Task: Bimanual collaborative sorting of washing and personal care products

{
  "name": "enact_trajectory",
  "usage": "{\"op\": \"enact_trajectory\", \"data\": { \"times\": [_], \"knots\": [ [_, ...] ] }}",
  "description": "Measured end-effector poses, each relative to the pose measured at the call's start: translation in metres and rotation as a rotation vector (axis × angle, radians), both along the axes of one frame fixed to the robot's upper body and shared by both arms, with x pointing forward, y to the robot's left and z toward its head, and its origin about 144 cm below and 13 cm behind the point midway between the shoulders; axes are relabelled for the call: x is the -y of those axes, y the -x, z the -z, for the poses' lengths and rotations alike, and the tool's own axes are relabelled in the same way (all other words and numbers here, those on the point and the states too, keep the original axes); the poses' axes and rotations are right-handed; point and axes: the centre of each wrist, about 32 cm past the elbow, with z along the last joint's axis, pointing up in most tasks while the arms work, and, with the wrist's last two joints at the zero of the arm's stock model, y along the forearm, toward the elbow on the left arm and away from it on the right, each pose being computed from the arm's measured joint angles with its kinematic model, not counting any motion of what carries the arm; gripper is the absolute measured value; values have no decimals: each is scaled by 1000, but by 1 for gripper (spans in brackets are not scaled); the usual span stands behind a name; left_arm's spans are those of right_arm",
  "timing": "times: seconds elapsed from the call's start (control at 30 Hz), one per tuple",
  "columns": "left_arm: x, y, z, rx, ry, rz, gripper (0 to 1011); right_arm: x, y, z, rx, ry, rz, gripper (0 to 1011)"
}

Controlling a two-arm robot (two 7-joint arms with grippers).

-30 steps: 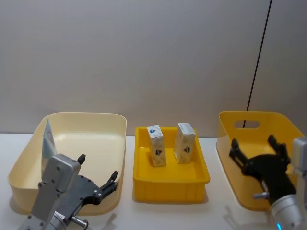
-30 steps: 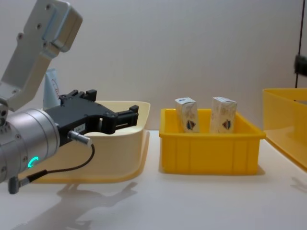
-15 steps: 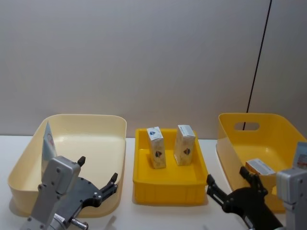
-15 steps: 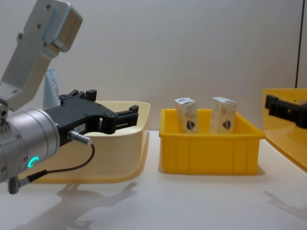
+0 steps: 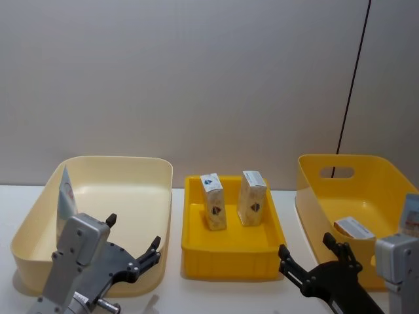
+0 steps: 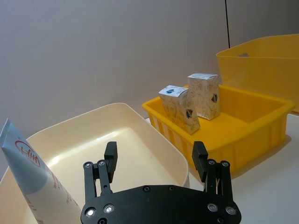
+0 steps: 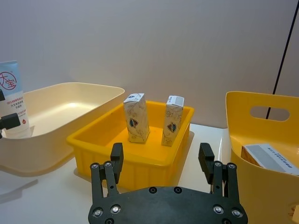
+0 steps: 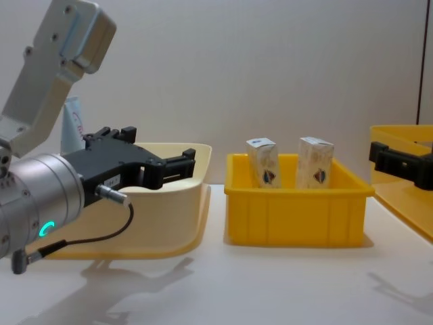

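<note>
Two small white cartons (image 5: 213,199) (image 5: 252,196) stand upright in the middle yellow tray (image 5: 232,254); in the right wrist view they are the cartons (image 7: 136,117) (image 7: 172,120). A third carton (image 5: 353,227) lies in the right yellow bin (image 5: 340,160). A pale-blue tube (image 5: 65,193) leans in the cream tub (image 5: 141,160) at its far left. My left gripper (image 5: 134,230) hovers open at the tub's near right corner, holding nothing. My right gripper (image 5: 306,245) is open and empty, low between the tray and the right bin.
The three containers stand in a row on a white table, with a plain grey wall behind. A thin black cable (image 5: 350,85) runs down the wall at the right. Bare table lies in front of the tray (image 8: 291,284).
My right gripper has pulled back out of the right yellow bin, down and to the left, and a carton now shows lying in that bin. The left gripper has not moved.
</note>
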Motion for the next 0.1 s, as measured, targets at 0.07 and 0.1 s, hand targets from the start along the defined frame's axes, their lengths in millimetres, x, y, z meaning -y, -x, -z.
{"op": "enact_trajectory", "data": {
  "times": [0.07,0.1],
  "knots": [
    [0,0,0,0,0,0,1000,0,0,0,0,0,0,1001],
    [0,0,0,0,0,0,1000,0,0,0,0,0,0,1000]
  ]
}}
